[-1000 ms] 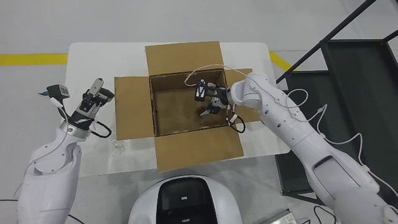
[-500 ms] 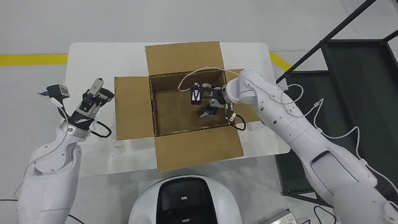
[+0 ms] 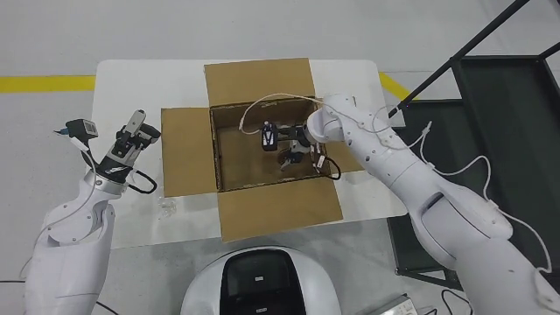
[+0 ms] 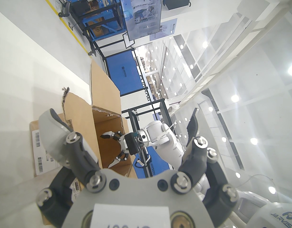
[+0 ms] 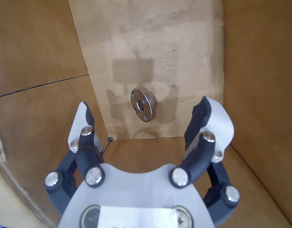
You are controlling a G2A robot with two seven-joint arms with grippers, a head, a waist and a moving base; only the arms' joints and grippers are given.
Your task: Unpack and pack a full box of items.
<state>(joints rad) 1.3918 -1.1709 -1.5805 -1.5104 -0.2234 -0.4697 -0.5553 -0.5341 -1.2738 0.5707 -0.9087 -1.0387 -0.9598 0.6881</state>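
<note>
Flange [image 5: 144, 107] tilted inside box [image 5: 29, 48], holed face toward open right hand [image 5: 144, 106], left hand [image 4: 122, 117] open

We find the box [image 3: 241, 162] in the middle of the table [image 3: 140, 83], with its four flaps folded outward around it. Inside the box, nearer its right wall than its left, hangs the right gripper [image 5: 144, 103]. A disc [image 5: 143, 108] is also in the box, deeper in than that gripper and apart from its fingers. Left of the box, beyond its left flap, the left gripper [image 3: 140, 127] hangs above the table. Right of the box, off the table, stands a rack [image 3: 499, 96].
</note>
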